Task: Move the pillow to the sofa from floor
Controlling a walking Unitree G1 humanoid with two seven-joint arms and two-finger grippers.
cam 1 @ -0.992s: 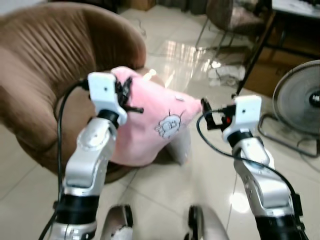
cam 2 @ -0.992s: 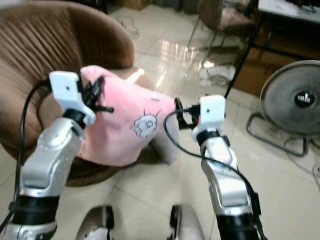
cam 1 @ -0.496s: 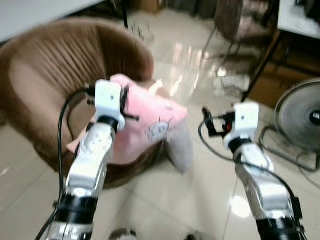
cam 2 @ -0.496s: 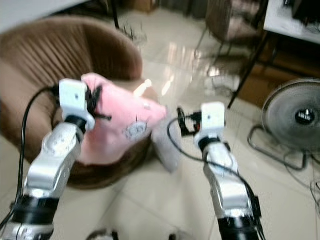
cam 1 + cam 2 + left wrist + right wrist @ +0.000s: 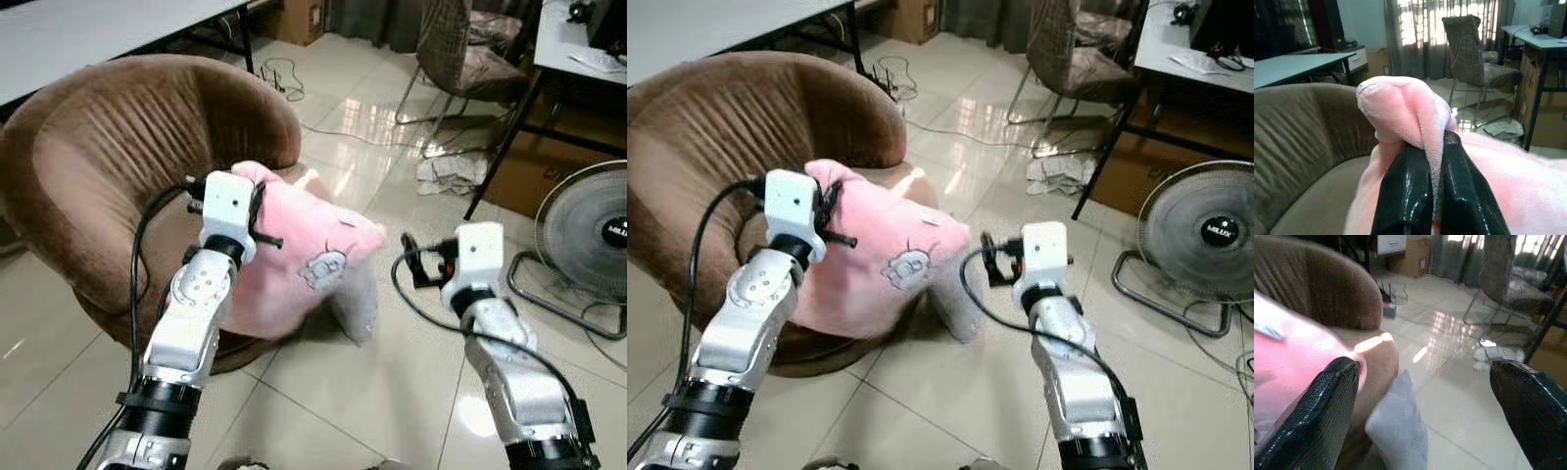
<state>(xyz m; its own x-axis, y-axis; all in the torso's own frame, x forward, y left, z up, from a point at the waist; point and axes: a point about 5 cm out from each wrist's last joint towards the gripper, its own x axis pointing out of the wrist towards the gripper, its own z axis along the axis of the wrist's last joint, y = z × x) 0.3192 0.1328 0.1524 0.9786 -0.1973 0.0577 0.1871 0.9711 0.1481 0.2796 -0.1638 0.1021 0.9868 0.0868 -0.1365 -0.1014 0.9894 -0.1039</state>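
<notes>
The pink pillow (image 5: 294, 264) lies tilted over the front edge of the round brown sofa (image 5: 108, 147), its long axis running from the raised corner at the left gripper (image 5: 1434, 161) down and across toward the right gripper (image 5: 1425, 396). The far corner points at the right gripper and overhangs the tiled floor (image 5: 372, 392). A small cartoon print shows on its upper face; what the drawing is cannot be made out.

The left gripper's two black fingers (image 5: 1405, 196) are pressed together on a bunched fold of the pillow's top corner, the pink plush squeezed between them and bulging above the tips. The pillow's lower edge, below this gripper, is hidden behind the left arm, so how much of it rests on the seat cannot be told.

The right gripper hangs just beside the pillow's free corner with its fingers spread wide, holding nothing. Ahead of it and a little below, a grey cushion (image 5: 1398, 426) leans against the sofa's front, partly under the pink one.

Beyond the right arm stands a floor fan (image 5: 588, 225), cut off by the frame.
</notes>
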